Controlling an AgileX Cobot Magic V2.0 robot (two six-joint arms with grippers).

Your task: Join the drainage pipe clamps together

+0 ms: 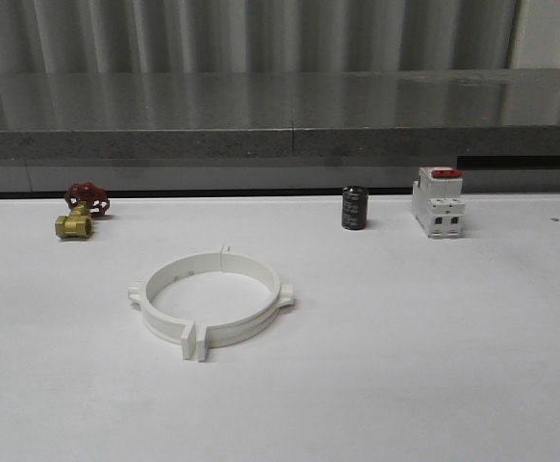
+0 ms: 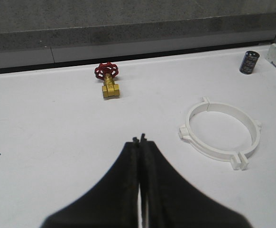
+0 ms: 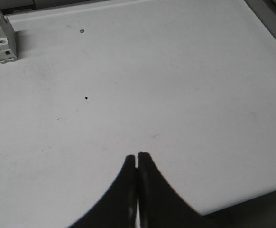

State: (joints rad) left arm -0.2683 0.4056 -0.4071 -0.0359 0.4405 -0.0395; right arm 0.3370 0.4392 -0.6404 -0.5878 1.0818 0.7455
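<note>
The two drainage pipe clamps (image 1: 211, 298) lie joined as one ring on the white desk (image 1: 434, 366), with the brass valve (image 1: 80, 212) at ten o'clock and the switch (image 1: 438, 202) at two o'clock. The left pincer (image 2: 139, 140) and right pincer (image 3: 137, 156) are both pressed closed, holding nothing, above bare desk.

Left claw (image 2: 140, 139) and right claw (image 3: 137, 155) both pressed closed, empty, well above the table (image 3: 185, 85).
</note>
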